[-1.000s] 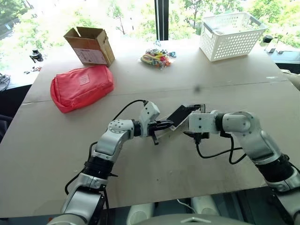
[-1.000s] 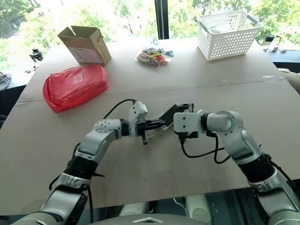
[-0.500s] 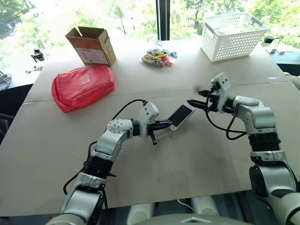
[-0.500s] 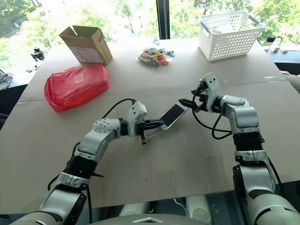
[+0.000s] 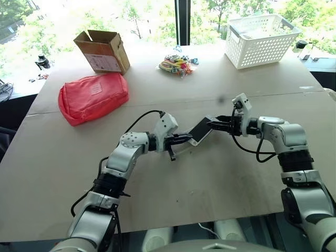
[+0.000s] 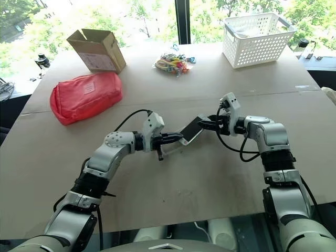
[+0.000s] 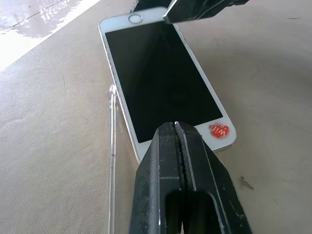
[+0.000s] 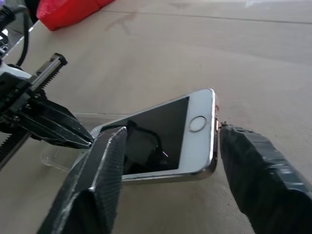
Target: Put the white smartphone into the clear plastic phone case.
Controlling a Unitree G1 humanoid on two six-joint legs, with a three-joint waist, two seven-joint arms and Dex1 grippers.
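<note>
Between the two pincers, near the middle of the broad beige table [image 5: 173,205], the white smartphone with its black screen and rounded corners [image 5: 200,130] hangs tilted, its far end raised off the surface. At its lower end the left gripper [image 5: 186,138] has its two black fingers pressed fully together on the edge of the phone, beside a small red sticker [image 7: 219,130] on the white bezel. At the opposite end, the one with the round home button, the right gripper [image 6: 206,124] stands with its fingers partly open, one on each side of that end; in the right wrist view one finger [image 8: 253,170] lies just against the phone's side edge while the other sits in front of the screen, and whether they actually clamp it I cannot tell. Just under and beside the left gripper's fingertips lies the clear, thin plastic phone case [image 8: 73,146], flat on the table, its low rim showing as a faint line alongside the phone. Well beyond both grippers rest a red fabric pouch [image 5: 93,97], an open brown cardboard box [image 5: 101,51], a heap of small colourful items [image 5: 177,64] and a white plastic lattice basket [image 5: 260,39].
</note>
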